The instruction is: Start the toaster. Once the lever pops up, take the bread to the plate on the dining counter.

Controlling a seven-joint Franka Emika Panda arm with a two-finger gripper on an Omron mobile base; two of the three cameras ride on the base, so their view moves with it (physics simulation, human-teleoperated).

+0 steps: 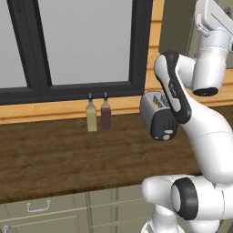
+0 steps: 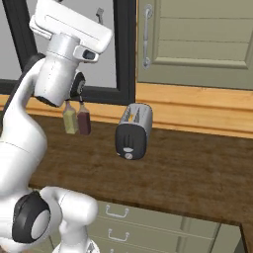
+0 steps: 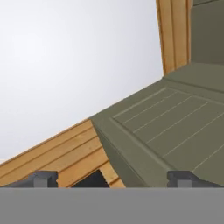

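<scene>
step: toaster started | toaster (image 2: pixel 134 130) near back edge of worktop (image 2: pixel 197 173), lever end facing front | gripper (image 3: pixel 113 178) raised, spread wide, empty | next: wait for lever to pop up

Ahead of me a dark wood worktop (image 1: pixel 68 159) runs along the wall, with olive-green drawers (image 2: pixel 148 230) beneath it, each carrying a pale metal handle (image 1: pixel 38 207). Behind the worktop a band of light wood panelling (image 2: pixel 197 111) lines the wall. Above that sits a large window (image 1: pixel 86 41) with a black frame and flat grey-white panes. Two bottles stand together at the back of the worktop under the window, a yellowish bottle (image 1: pixel 91 116) beside a dark red bottle (image 1: pixel 106 114). To the window's right hangs an olive-green wall cabinet (image 2: pixel 197 42) with a panelled door and a vertical metal handle. Light is even and soft.
</scene>
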